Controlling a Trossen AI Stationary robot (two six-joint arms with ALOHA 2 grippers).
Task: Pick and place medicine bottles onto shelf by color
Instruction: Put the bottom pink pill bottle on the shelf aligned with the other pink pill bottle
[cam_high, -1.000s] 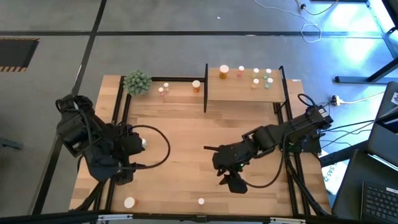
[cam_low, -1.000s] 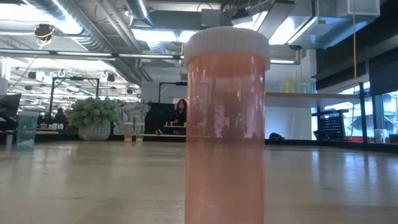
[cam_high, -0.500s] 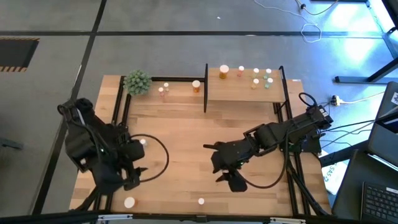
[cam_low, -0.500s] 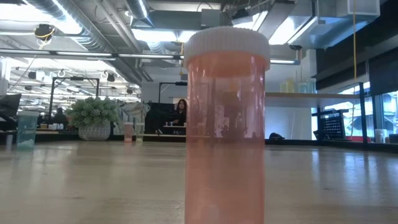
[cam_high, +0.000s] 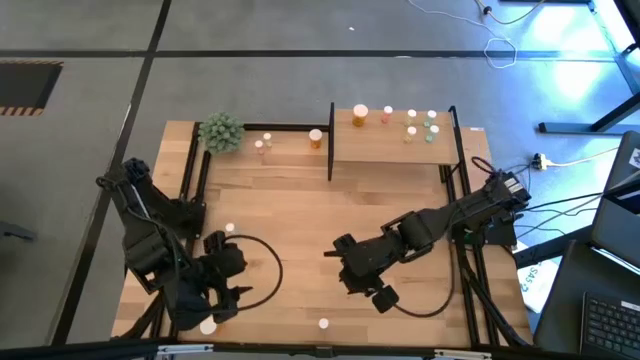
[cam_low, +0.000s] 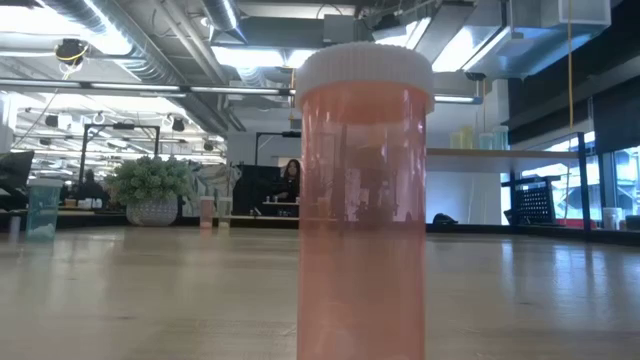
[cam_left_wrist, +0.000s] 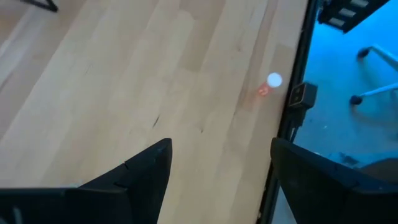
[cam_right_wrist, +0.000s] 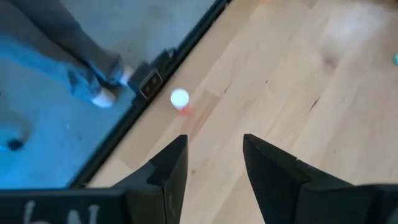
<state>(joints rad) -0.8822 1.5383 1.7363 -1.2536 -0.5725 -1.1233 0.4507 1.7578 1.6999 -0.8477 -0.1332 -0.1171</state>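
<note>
High view: left gripper (cam_high: 222, 300) has swung down toward near-edge bottle (cam_high: 208, 325), right gripper (cam_high: 372, 290) toward bottle (cam_high: 323, 323); low view: that orange bottle (cam_low: 364, 200) stands upright, axis vertical, cap up; wrist views: both jaws open, empty, so 2 picks pending.

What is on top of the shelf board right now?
On the shelf stand one orange bottle and several smaller bottles, pinkish and greenish. Whatever lies beneath the board is covered.
</note>
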